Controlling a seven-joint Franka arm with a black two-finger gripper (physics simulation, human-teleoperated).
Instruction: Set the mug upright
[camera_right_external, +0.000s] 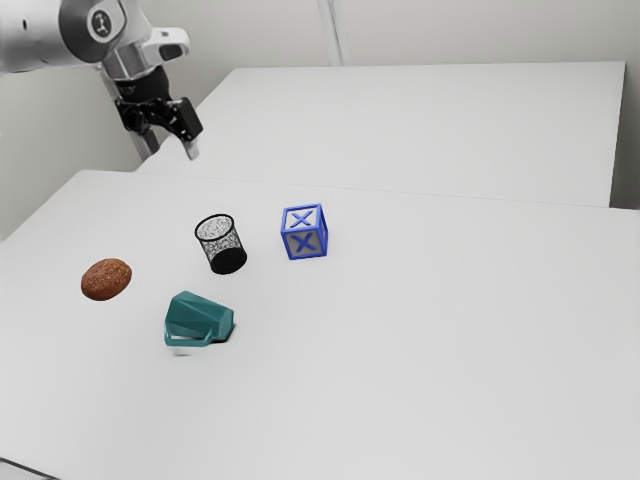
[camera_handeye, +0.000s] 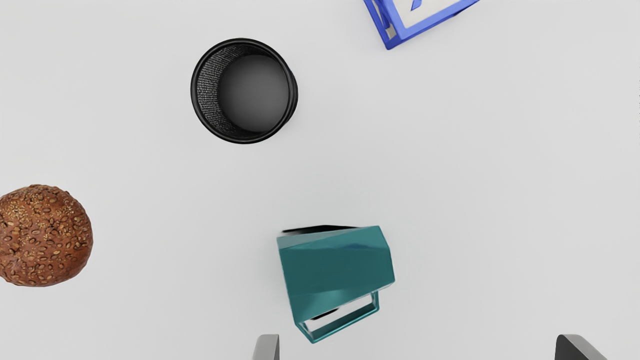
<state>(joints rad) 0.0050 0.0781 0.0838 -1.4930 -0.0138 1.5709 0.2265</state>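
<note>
Black pincer (camera_right_external: 171, 148) hangs wide open, well apart from the teal mug (camera_handeye: 335, 270).

White/grey arm (camera_right_external: 45, 35) comes in from ext. view's upper left, approx. horiz., w/ a dark round joint cap (camera_right_external: 101, 23); wrist (camera_right_external: 126, 58) bends down from there. Blk 2-finger gripper (camera_right_external: 171, 146) hangs up high, pointing down, open wide; in wrist view the grey fingertips (camera_handeye: 267, 347) stand well apart, roughly level w/ e/o.
</note>
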